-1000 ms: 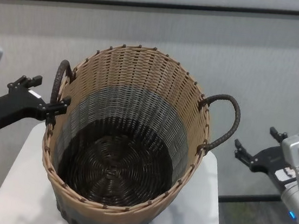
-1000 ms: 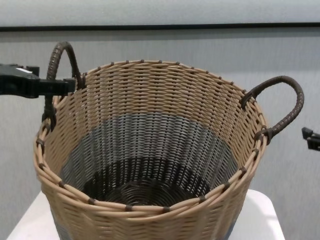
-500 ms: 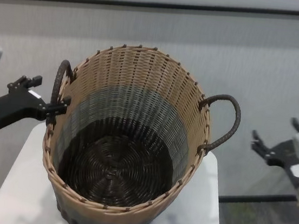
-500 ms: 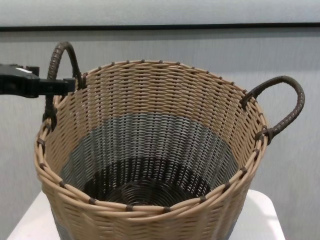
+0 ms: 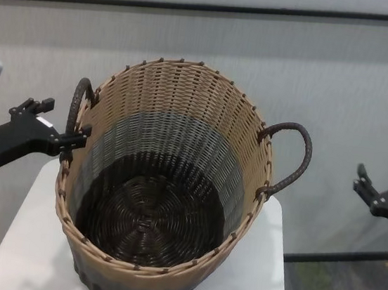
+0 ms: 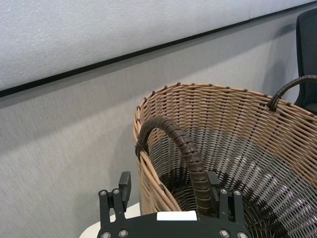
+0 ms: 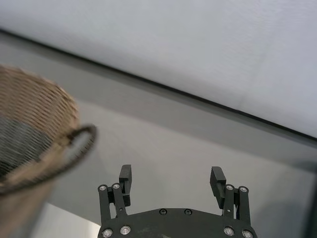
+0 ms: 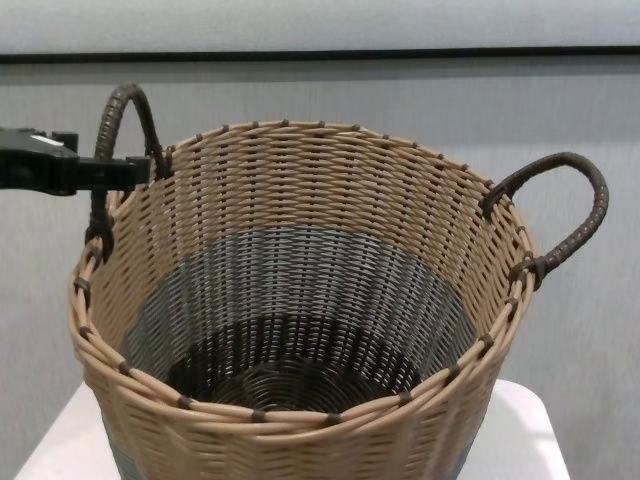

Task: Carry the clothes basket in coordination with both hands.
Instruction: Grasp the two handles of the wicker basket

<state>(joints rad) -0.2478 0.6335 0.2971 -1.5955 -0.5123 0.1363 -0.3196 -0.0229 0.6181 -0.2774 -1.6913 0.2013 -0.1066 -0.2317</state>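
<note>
The left end effector [image 5: 58, 127] is straddling the basket's [image 5: 164, 184] left handle [image 5: 77, 106] with fingers wide, while the right end effector [image 5: 376, 192] is hovering wide open beyond the counter's [image 5: 27, 238] right edge.

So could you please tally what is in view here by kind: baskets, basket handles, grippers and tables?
Clothes basket: 1
Loop handles: 2, the left handle and the right handle
Grippers: 2, the left gripper with its open fingers around the left handle, the right gripper open and apart from the basket
White table: 1
Total: 6
</note>
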